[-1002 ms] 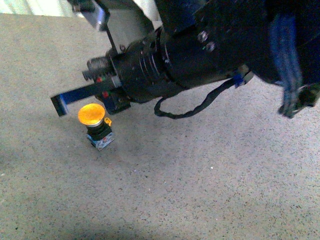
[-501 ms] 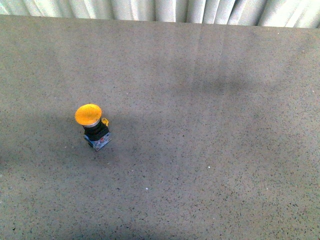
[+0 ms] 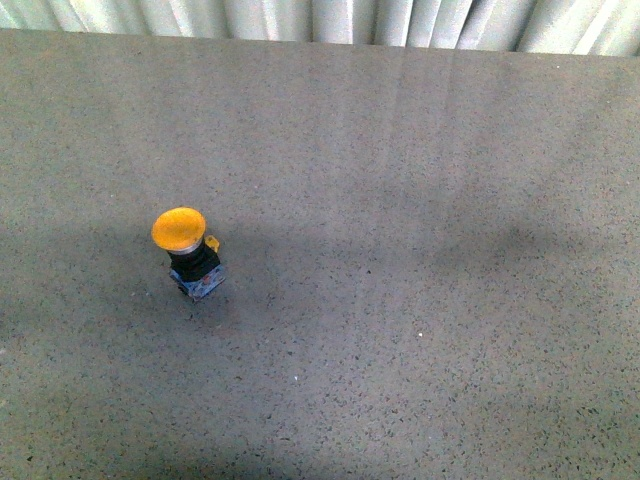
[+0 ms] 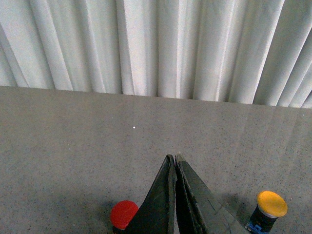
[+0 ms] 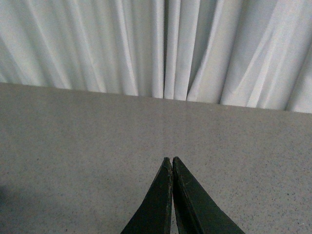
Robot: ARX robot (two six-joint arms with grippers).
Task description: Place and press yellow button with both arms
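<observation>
Yellow button stands upright on table, both tools closed

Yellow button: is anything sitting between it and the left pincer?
Nothing visible. In the left wrist view the yellow button stands off to one side of the shut left pincer, bare table between them. A red button sits on the opposite side.

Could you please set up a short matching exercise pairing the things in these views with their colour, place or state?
Things:
1. yellow button
2. red button
3. left gripper
4. curtain

Descriptions:
A. white, hanging in folds behind the table
B. shut, holding nothing
C. upright on the table, touched by no gripper
D. partly hidden behind a gripper finger

Pairs: 1-C, 2-D, 3-B, 4-A
</observation>
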